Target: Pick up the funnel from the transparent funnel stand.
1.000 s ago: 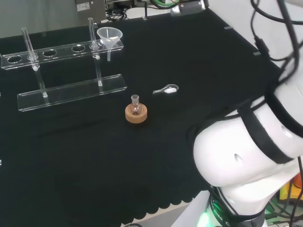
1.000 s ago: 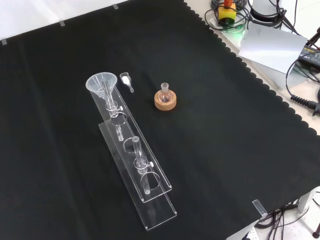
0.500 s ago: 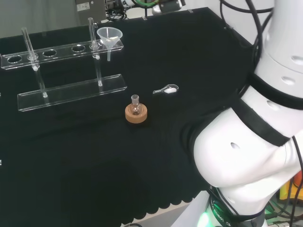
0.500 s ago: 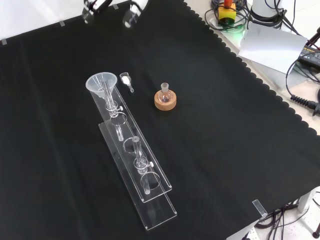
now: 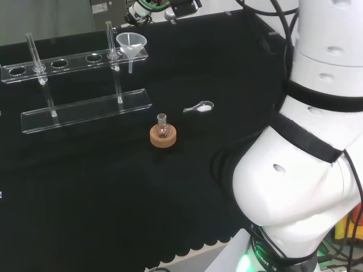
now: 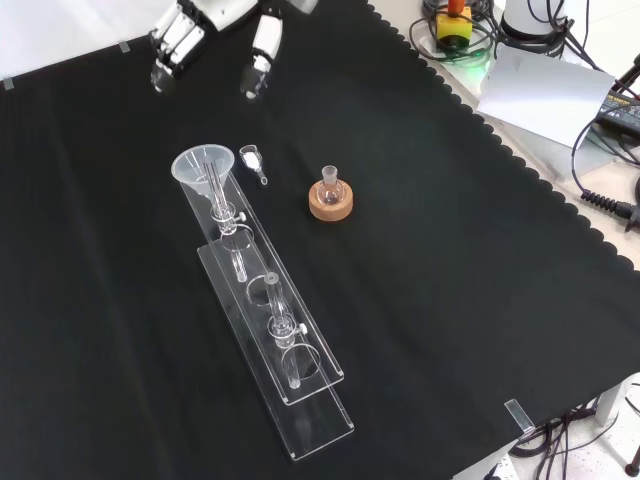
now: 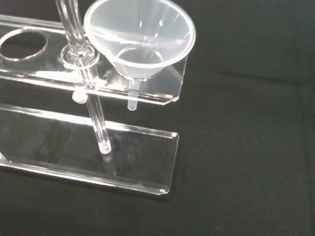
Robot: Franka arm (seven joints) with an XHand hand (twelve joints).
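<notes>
Hand (image 6: 205, 40) at 11 o'clock in the front view, above the black cloth of the table (image 6: 450, 250), fingers (image 6: 170, 45) straight and spread well apart from the thumb (image 6: 262, 55), holding nothing; well apart from the funnel. Funnel (image 6: 204, 167) seated in the end hole of the upper shelf of the transparent funnel stand (image 6: 275, 330), wide mouth upward, stem passing down through the shelf; located at about 10 o'clock from the middle of the front view. Seen in the head view at 11 o'clock: funnel (image 5: 131, 43) at the 3 o'clock end of the stand (image 5: 85, 107), with parts of the hand (image 5: 142, 8) just beyond it at the 12 o'clock edge. In the wrist view: funnel (image 7: 140, 37) upright in the shelf, stem tip hanging clear above the base plate of the stand (image 7: 98, 162), one clear support rod (image 7: 93, 113) just beside it. Small clear spoon (image 6: 252, 162) with white powder lying on the cloth at 3 o'clock of the funnel, near but not touching. Small round flask (image 6: 330, 186) upright on a cork ring (image 6: 330, 204), at 3 o'clock of the spoon, apart from the stand. Large white arm links (image 5: 306, 170) at 4 o'clock in the head view.
</notes>
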